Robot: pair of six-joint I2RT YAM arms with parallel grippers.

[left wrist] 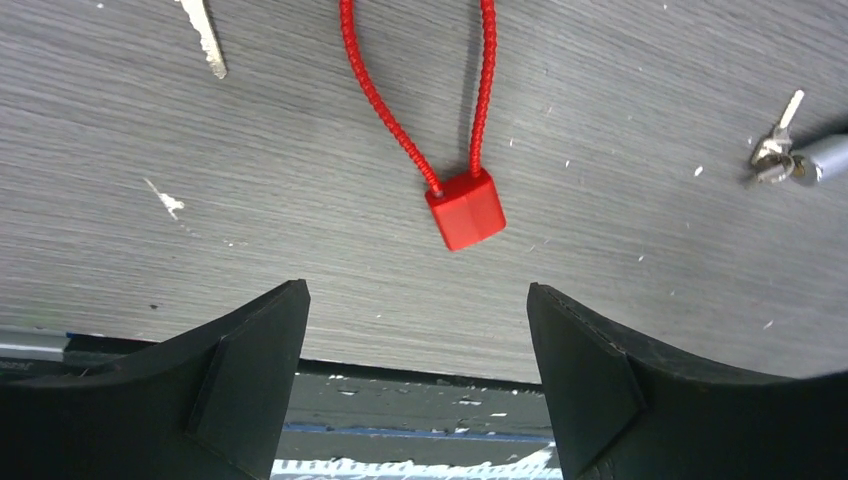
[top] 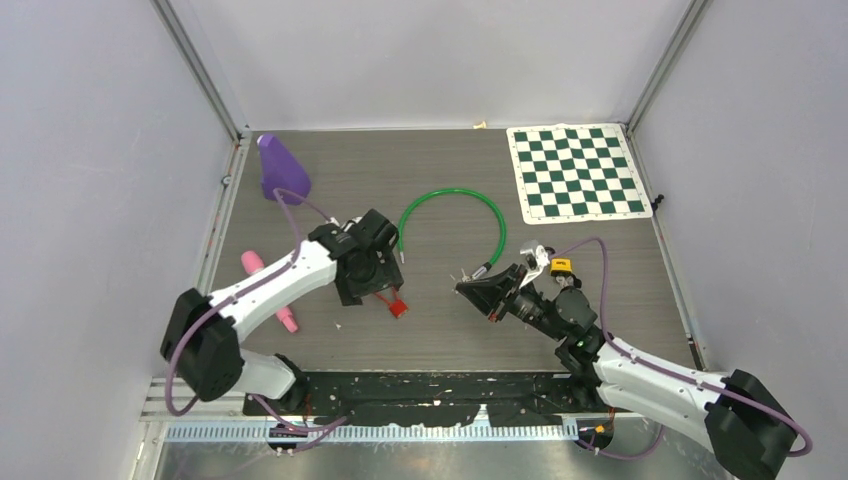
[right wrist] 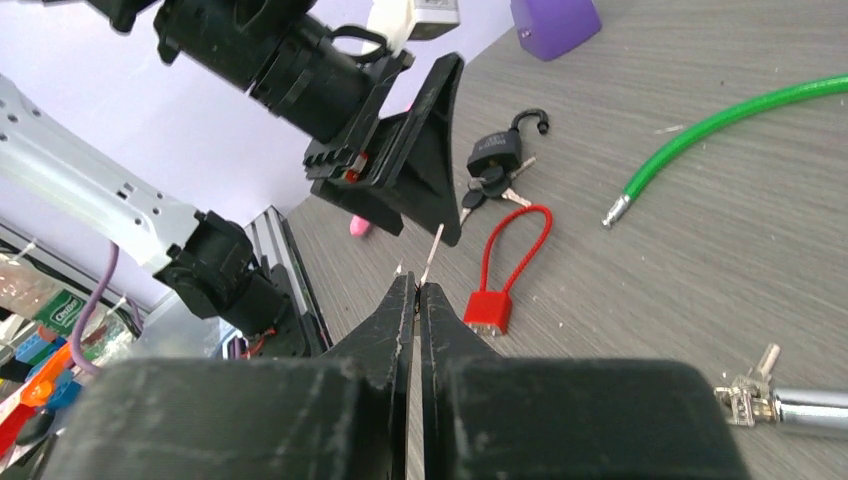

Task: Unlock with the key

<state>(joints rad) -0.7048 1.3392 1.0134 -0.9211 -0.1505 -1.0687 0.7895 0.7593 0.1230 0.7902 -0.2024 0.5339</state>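
**Clenched on One Side, Slack on the Other**

Found the left gripper [left wrist: 417, 290] spread wide and grasping nothing, poised over the red cable lock [left wrist: 465, 208]. Noted that lock lying flat on the grey table [top: 440, 160], body toward the near edge, cord loop running away from it, untouched by either black finger [left wrist: 250, 370]. Saw the right gripper [right wrist: 415, 290] clenched tight on a thin silver key [right wrist: 432, 252], blade jutting past the tips toward the lock, apart from it. Spotted a black padlock [right wrist: 493, 155] with a small bunch of keys beyond the red one, beneath the left arm's wrist. Marked a green cable [top: 452, 190] curving across mid-table, its metal end with more keys just beside the right gripper. Logged a checkered mat [top: 578, 172] in the far right corner and a purple object [top: 282, 170] in the far left.
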